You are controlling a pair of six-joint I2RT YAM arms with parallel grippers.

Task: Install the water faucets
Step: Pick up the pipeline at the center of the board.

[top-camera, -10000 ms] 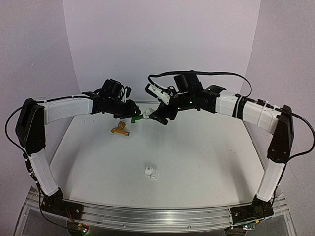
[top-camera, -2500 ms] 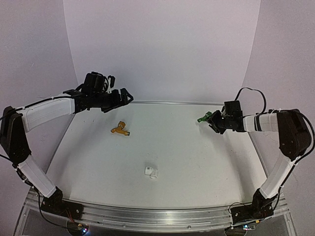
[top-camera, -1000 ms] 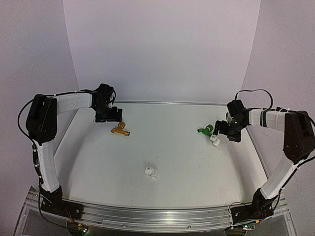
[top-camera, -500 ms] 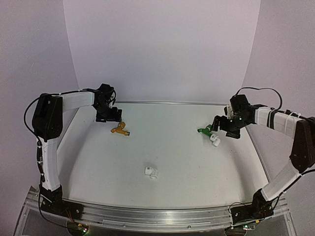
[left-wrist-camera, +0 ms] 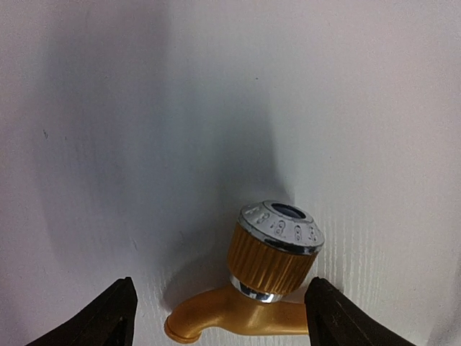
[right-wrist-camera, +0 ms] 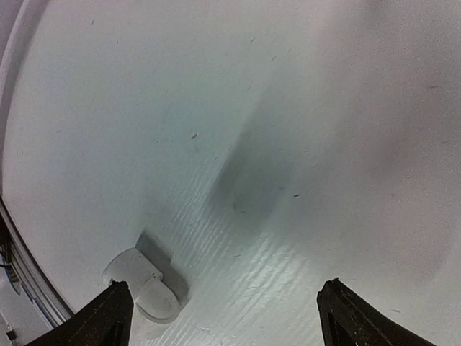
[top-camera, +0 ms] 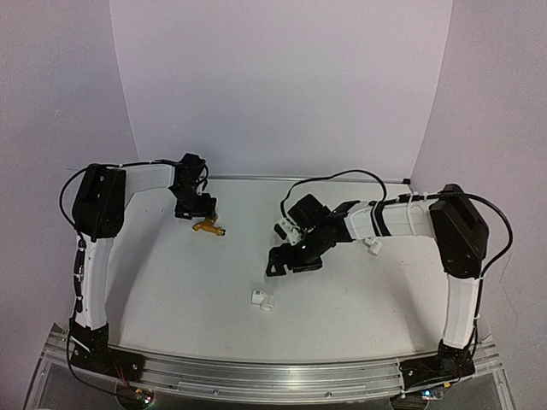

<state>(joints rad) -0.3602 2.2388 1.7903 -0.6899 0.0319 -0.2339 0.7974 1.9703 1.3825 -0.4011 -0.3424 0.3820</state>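
The orange-yellow faucet [top-camera: 210, 226] lies on its side at the back left. In the left wrist view it [left-wrist-camera: 268, 277] has a ribbed knob with a silver cap and its spout points left. My left gripper [top-camera: 198, 209] is open just above it, with the faucet between its fingers [left-wrist-camera: 109, 317] but not gripped. My right gripper [top-camera: 278, 260] is open and empty above the table's middle. The green faucet is hidden, probably behind the right arm. A white pipe fitting [top-camera: 262, 300] lies just in front of the right gripper, by its left finger [right-wrist-camera: 108, 317] in the right wrist view [right-wrist-camera: 140, 285].
A second white pipe fitting [top-camera: 373, 246] lies at the right, just beside the right forearm [top-camera: 385, 218]. The white table [top-camera: 171, 290] has a metal rail along its near edge [top-camera: 273, 376]. Pale walls close in the back and sides.
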